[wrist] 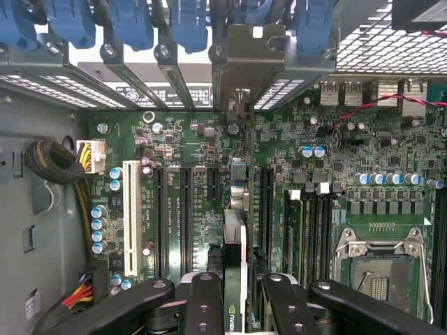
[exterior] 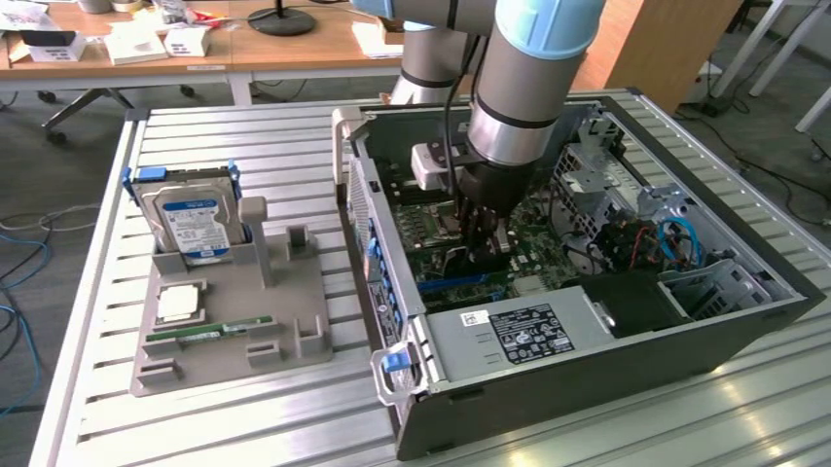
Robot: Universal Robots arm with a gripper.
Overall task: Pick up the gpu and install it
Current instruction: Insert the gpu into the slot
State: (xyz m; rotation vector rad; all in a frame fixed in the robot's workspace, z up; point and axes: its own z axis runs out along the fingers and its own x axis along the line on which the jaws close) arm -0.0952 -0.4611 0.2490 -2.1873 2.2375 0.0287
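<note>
Pincer [wrist: 234, 296] stands narrowed, its two black fingers [wrist: 202, 303] pressed against the flat faces of the gpu [wrist: 233, 244], a thin black card seen edge-on with a small green maker's mark on its upper edge. Held upright, the card hangs straight below the pincer inside the open dark grey computer case [exterior: 585, 365]. It runs parallel to the long black expansion slots [wrist: 185, 216] just beside it on the green motherboard [wrist: 335, 160]. Whether its lower edge touches the board I cannot tell. Ahead of the pincer, at the case's rear wall, a dull metal bracket plate [wrist: 244, 63], apparently the card's own end, sits among blue plastic retaining clips [wrist: 133, 21]. Well apart, outside the case, stands a grey plastic parts holder [exterior: 279, 331].

The card looks light and rigid, so it should not sag. Its smooth faces could pivot in a pinch, though, and its small parts and contact edge are fragile. The safest hold seems to be on the flat faces near the upper edge, about mid-length, well clear of the contacts.
</note>
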